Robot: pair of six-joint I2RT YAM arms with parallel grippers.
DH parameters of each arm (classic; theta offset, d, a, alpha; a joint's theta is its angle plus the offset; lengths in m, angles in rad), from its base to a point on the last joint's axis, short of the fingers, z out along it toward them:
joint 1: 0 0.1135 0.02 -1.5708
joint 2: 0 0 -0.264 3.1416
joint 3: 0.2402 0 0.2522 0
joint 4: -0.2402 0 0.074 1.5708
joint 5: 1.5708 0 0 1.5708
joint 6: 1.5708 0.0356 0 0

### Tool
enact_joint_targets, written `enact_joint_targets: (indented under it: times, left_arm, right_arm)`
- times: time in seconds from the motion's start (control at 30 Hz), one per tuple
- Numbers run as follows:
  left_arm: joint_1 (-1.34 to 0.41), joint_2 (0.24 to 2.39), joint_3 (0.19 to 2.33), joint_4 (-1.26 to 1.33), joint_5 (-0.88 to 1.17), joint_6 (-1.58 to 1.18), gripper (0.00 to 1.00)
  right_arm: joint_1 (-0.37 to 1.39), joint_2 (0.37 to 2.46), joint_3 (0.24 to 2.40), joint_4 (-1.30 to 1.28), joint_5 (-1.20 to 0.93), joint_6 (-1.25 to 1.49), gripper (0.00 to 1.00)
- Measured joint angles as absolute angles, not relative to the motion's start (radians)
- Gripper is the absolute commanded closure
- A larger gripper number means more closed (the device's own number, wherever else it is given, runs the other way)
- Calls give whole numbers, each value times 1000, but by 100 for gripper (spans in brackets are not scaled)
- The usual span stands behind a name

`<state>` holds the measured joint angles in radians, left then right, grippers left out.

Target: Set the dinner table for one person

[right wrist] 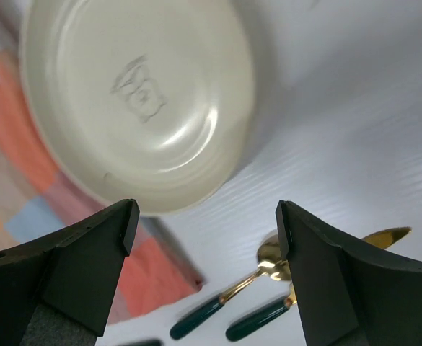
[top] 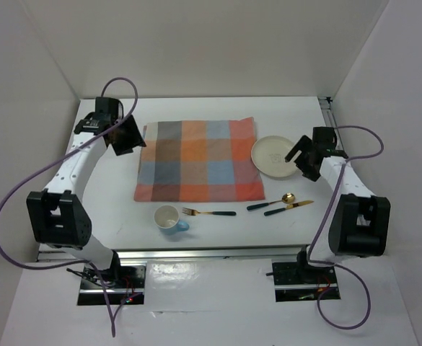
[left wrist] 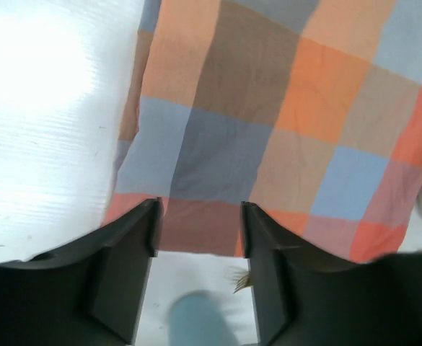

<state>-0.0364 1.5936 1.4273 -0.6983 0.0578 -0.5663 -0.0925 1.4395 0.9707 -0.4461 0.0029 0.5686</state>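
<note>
Dinner table [top: 211, 108]: white rect. top, fills the white-walled bay. Long axis looks left-right in top view, parallel to the near edge. Metal rails [top: 218, 252] on near and right edges.
Mat [top: 196, 162]: orange/blue/grey check, flat at table centre, a bit toward the far edge.
Plate [top: 274, 155]: cream, at mat's right edge; touching or overlapping, can't tell.
Cup [top: 169, 218]: blue, white inside, upright, betw. mat and near edge.
Fork [top: 209, 213]: just right of cup, tines toward cup, dark handle toward right edge.
Spoon [top: 272, 202] + knife [top: 290, 207]: side by side, near-right of mat, gold ends toward right edge.
Left gripper [top: 135, 140]: over mat's far-left corner, jaws spread, nothing betw. them.
Right gripper [top: 301, 155]: over plate's right rim, jaws spread wide, holding nothing.
</note>
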Motion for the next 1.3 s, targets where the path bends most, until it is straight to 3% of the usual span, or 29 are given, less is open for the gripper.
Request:
enact_joint_targets:
  times: [0.37,0.4,0.57,0.73,1.0,1.13,1.3]
  left_arm:
    - [-38,1425,1427,-752,47,-545,27]
    - [-38,1421,1427,-755,47,-545,27]
    - [-38,1420,1427,-763,45,-543,28]
    - [-38,1420,1425,-765,47,-528,28]
    - [-38,1420,1424,-765,82,-532,31]
    - [-46,1420,1425,-765,91,-536,40]
    - [-48,1418,1427,-767,101,-553,40]
  right_arm:
    - [-216,1710,986,-363,-116,609,41]
    - [-216,1712,988,-347,-123,611,46]
    - [-217,1733,997,-311,-130,627,100]
    - [-216,1682,1000,-331,-48,636,100]
    - [-122,1412,1075,-329,-1,617,100]
    - [75,1497,1217,-317,-56,609,100]
    - [293,1717,1318,-308,-120,615,100]
